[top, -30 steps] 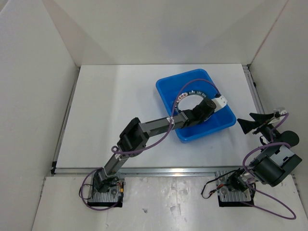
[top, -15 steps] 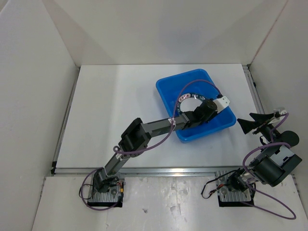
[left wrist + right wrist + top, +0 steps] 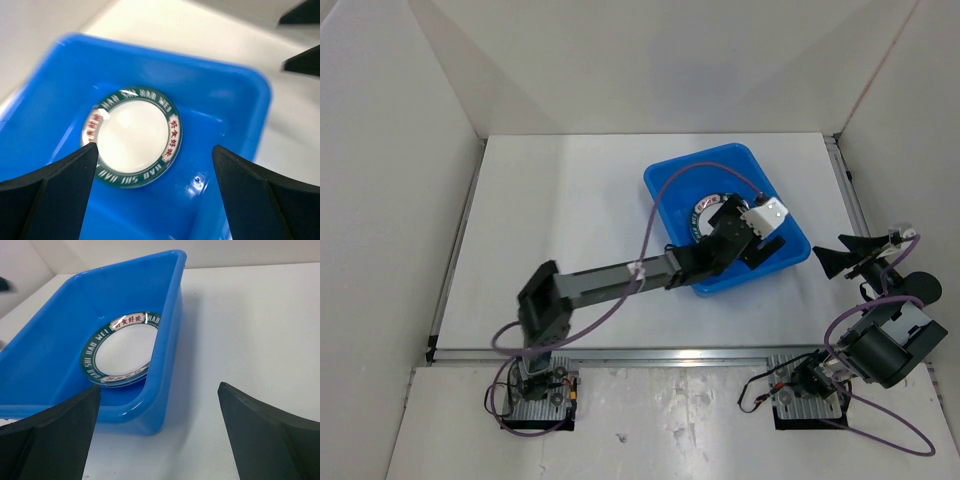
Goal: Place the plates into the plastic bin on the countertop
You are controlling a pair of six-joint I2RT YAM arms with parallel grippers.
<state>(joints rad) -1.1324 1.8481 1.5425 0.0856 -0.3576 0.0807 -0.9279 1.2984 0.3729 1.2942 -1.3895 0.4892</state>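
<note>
The blue plastic bin point(image 3: 663, 190) stands at the right middle of the white countertop point(image 3: 560, 220). The plates point(image 3: 702, 210) lie stacked flat on its floor, white centres up, with green lettered rims point(image 3: 132, 136) point(image 3: 122, 350). My left gripper point(image 3: 752, 245) hovers over the bin's inside, open, with nothing between its fingers point(image 3: 154, 149). My right gripper point(image 3: 835, 252) is open and empty just right of the bin point(image 3: 165, 315), above the countertop point(image 3: 159, 387).
White walls close in the back and both sides. A metal rail point(image 3: 847, 190) runs along the right edge and another point(image 3: 650, 353) along the front. The left arm point(image 3: 610, 275) stretches low across the table from its base.
The left gripper opened and drew back a little, leaving the plate it held on the stack. Its elbow swung down and left. The right arm stayed still.
</note>
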